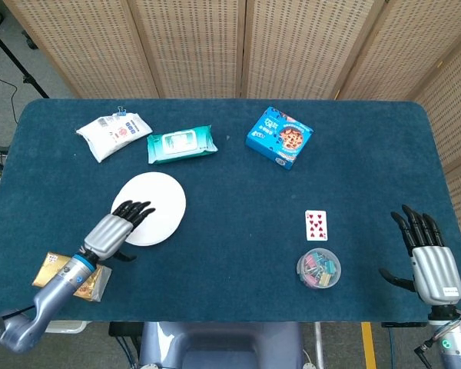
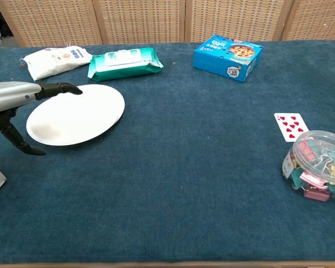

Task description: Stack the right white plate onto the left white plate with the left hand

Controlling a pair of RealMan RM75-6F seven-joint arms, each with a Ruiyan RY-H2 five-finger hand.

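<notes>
A white plate [image 1: 155,204] [image 2: 78,114] lies flat on the blue cloth at the left; a second rim just shows at its right edge, from a second plate under it. My left hand [image 1: 115,231] [image 2: 17,96] is at its near-left rim, with fingers straight and reaching over the rim and the thumb hanging down beside it. It holds nothing. My right hand [image 1: 430,261] is held above the near right corner of the table with fingers spread and nothing in it; the chest view does not show it.
Behind the plate lie a green wipes pack [image 1: 181,144] [image 2: 124,62] and a white bag [image 1: 113,134] [image 2: 54,60]. A blue cookie box [image 1: 279,137] sits at the back centre. A playing card [image 1: 316,224] and a tub of clips [image 1: 318,268] are on the right. A gold packet [image 1: 48,270] lies under my left forearm.
</notes>
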